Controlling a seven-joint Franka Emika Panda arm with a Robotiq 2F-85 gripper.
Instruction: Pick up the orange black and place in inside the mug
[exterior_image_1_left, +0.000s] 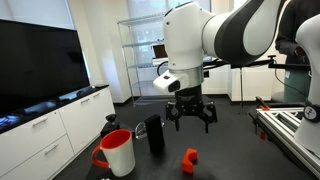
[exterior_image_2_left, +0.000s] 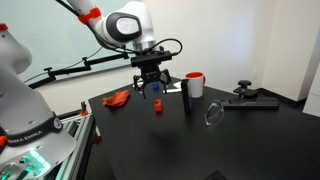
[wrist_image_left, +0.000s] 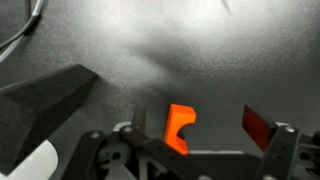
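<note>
The orange block (exterior_image_1_left: 189, 158) lies on the black table (exterior_image_1_left: 235, 160), also seen in an exterior view (exterior_image_2_left: 157, 106). In the wrist view the block (wrist_image_left: 179, 128) shows below, between the fingers and closer to one of them. My gripper (exterior_image_1_left: 192, 116) hangs open and empty above the block without touching it; it also shows in an exterior view (exterior_image_2_left: 150, 88) and in the wrist view (wrist_image_left: 200, 122). The red and white mug (exterior_image_1_left: 117, 152) stands upright beyond a black box (exterior_image_1_left: 155, 135). Both show in an exterior view, the mug (exterior_image_2_left: 194, 83) and the box (exterior_image_2_left: 186, 97).
A reddish-orange crumpled thing (exterior_image_2_left: 118, 97) lies near the table's far corner. A pair of clear safety glasses and a black tool (exterior_image_2_left: 250, 97) sit further along the table. A white cabinet with a dark screen (exterior_image_1_left: 40, 60) stands beside the table.
</note>
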